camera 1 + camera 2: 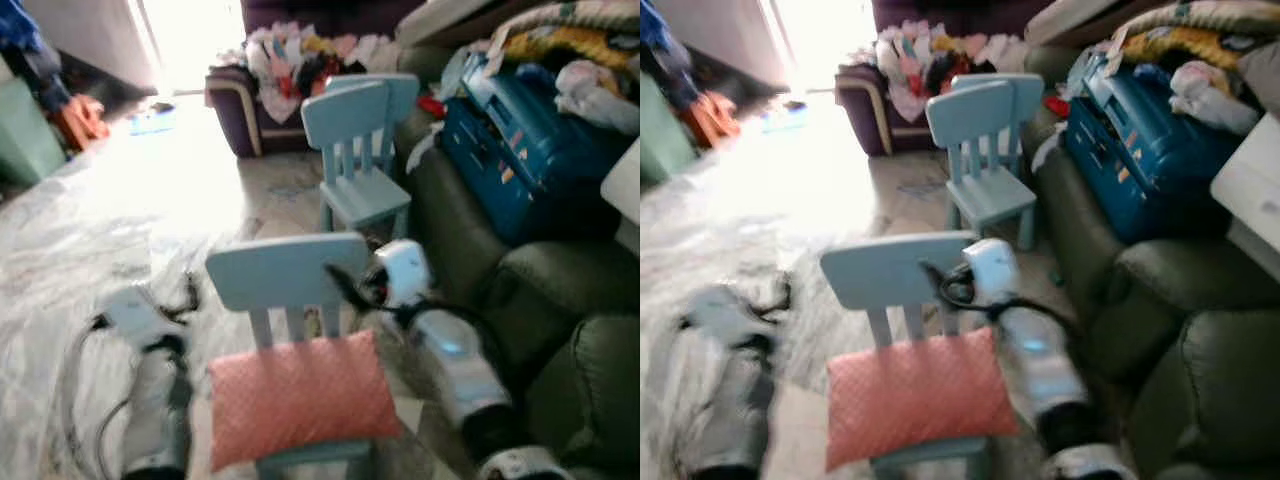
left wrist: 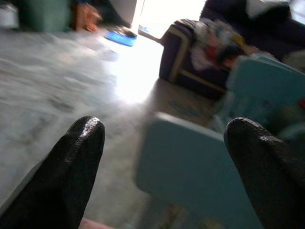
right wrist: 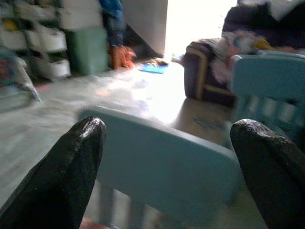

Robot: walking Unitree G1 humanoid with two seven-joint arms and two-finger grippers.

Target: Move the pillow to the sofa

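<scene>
A pink pillow (image 1: 300, 395) lies flat on the seat of a small light-blue chair (image 1: 285, 270) right before me. My right gripper (image 3: 169, 129) is open, just right of the chair's backrest (image 3: 162, 167), its black fingers (image 1: 340, 285) reaching toward the top rail. My left gripper (image 2: 162, 129) is open too and held low to the left of the chair, with the backrest (image 2: 190, 167) ahead of it. The dark green sofa (image 1: 520, 290) stands close on the right. The picture is blurred.
A blue suitcase (image 1: 520, 150) and heaped bedding (image 1: 570, 40) cover the sofa's far seat. A second light-blue chair (image 1: 355, 150) stands behind the first. Beyond it is a purple armchair (image 1: 235, 110) piled with clothes. Bright bare floor (image 1: 120, 200) lies to the left.
</scene>
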